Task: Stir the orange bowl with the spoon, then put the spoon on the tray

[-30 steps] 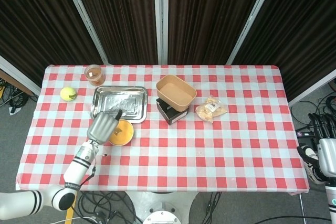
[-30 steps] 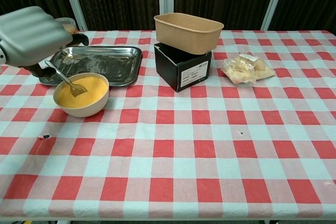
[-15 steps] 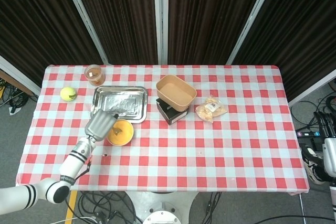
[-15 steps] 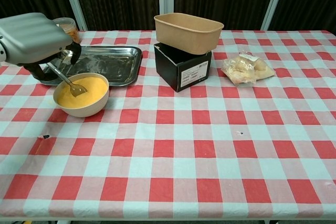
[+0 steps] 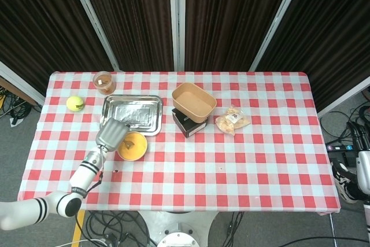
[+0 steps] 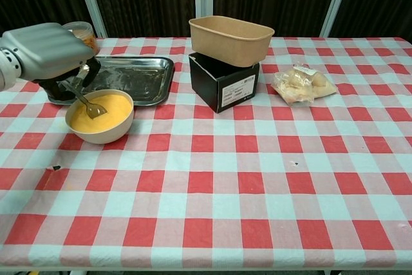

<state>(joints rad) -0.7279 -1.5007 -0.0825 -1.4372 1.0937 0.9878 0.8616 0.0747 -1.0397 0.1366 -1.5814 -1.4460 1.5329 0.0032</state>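
left hand closing around spoon handle, spoon tip dipped in orange bowl, hand just beyond bowl's far-left rim, tray right behind bowl, right hand far right of bowl, grasp unclear

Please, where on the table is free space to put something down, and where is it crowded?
Free: the whole front strip of tablecloth, and the right end beyond the bread bag. Crowded: the back left, where tray, orange bowl, left hand and black box stand close.
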